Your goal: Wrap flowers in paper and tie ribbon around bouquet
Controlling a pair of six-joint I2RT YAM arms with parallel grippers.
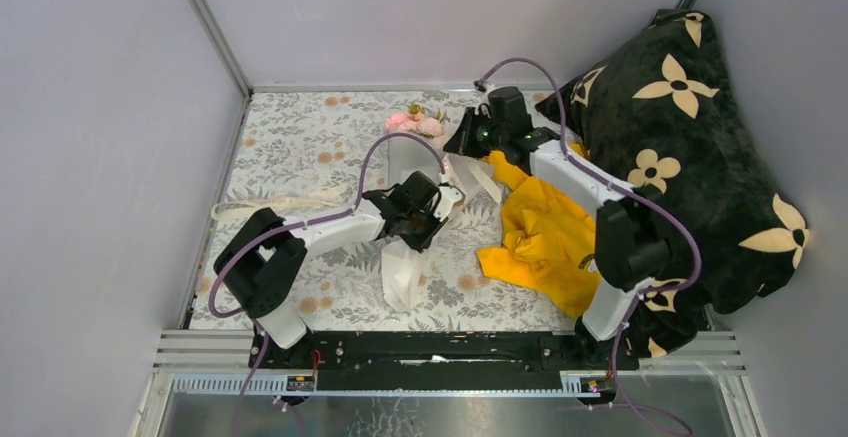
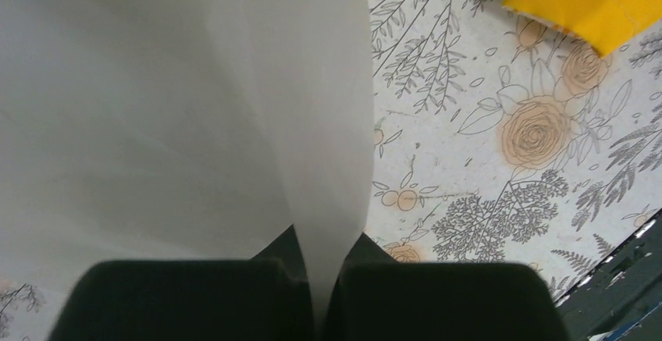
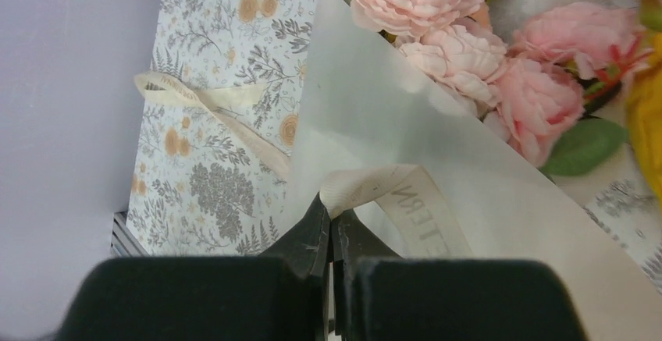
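Note:
The pink flowers (image 1: 415, 122) lie at the back of the table on the white paper (image 1: 402, 272), which runs down toward the near edge. My left gripper (image 1: 432, 219) is shut on a fold of that paper; in the left wrist view the sheet (image 2: 234, 122) rises from between the closed fingers of the left gripper (image 2: 324, 278). My right gripper (image 1: 465, 142) sits just right of the flowers. In its wrist view the right gripper (image 3: 334, 224) is shut on a loop of the cream ribbon (image 3: 390, 189), over the paper (image 3: 375, 115) and below the blooms (image 3: 468, 52). More ribbon (image 1: 270, 204) trails left across the cloth.
A yellow garment (image 1: 545, 232) lies crumpled right of centre, under the right arm. A large black pillow (image 1: 690, 147) with cream flower shapes fills the right side. The floral tablecloth (image 1: 300, 147) is bounded by grey walls, with a black rail (image 1: 450, 347) at the near edge.

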